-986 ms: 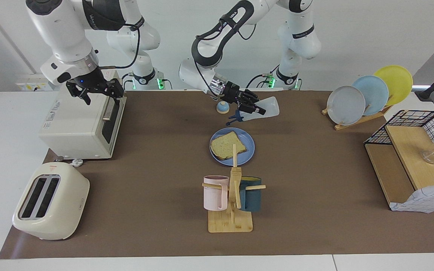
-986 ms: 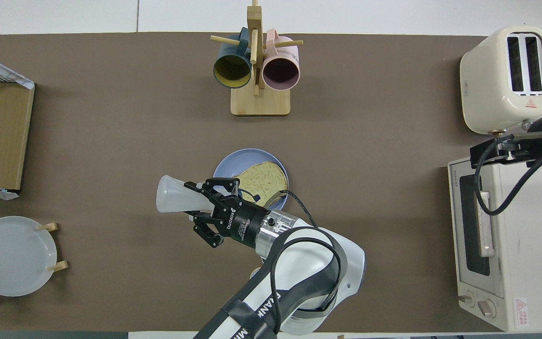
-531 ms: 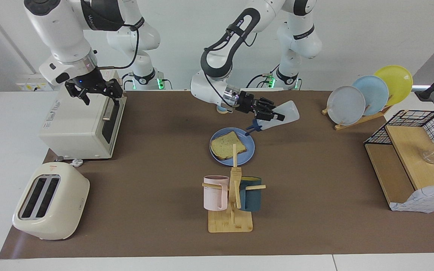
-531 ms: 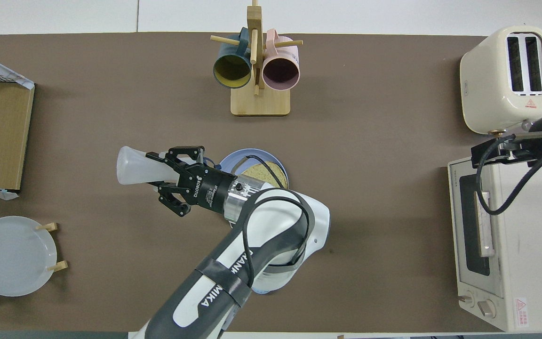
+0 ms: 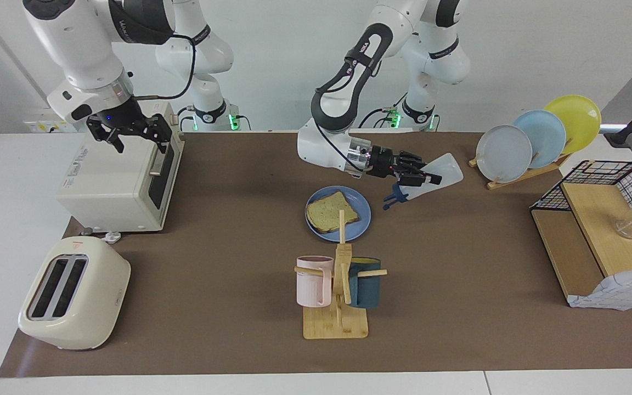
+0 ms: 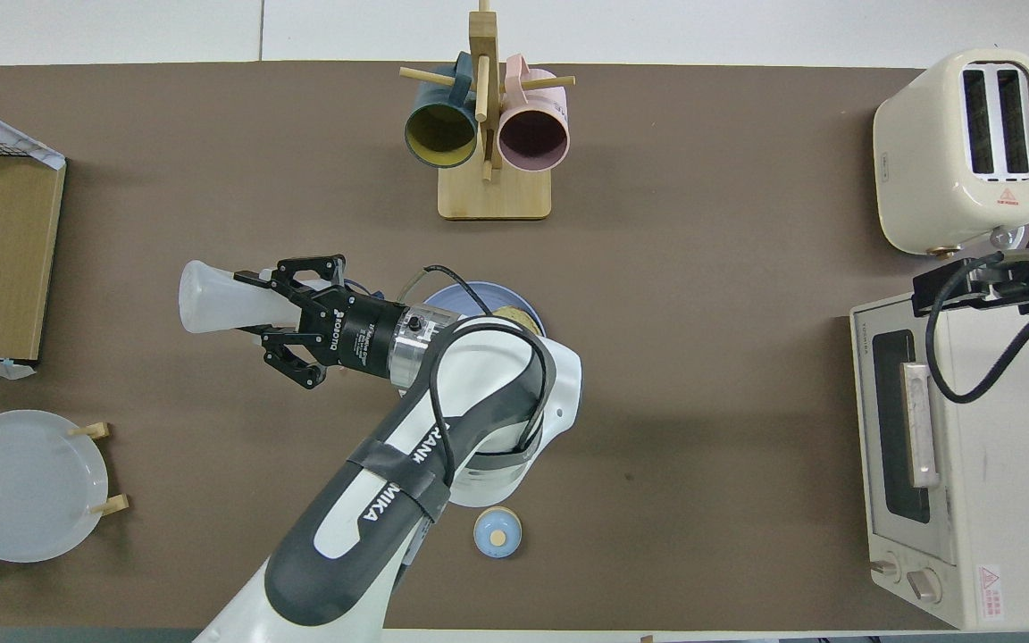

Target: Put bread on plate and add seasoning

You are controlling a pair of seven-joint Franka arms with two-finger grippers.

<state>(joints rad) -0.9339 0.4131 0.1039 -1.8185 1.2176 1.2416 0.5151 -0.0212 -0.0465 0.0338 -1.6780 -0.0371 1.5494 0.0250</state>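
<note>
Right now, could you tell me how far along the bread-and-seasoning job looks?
Done: the bread lies on the plate. In hand: the left gripper holds the seasoning tipped, beside the plate rather than over it. Left: seasoning the bread. The right gripper waits open over the oven.

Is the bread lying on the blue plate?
Yes: the bread lies flat on the blue plate, nearer to the robots than the mug rack.

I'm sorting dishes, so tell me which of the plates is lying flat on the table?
The medium-blue plate with the bread on it lies flat; the grey-blue, light blue and yellow plates stand upright in their rack.
</note>
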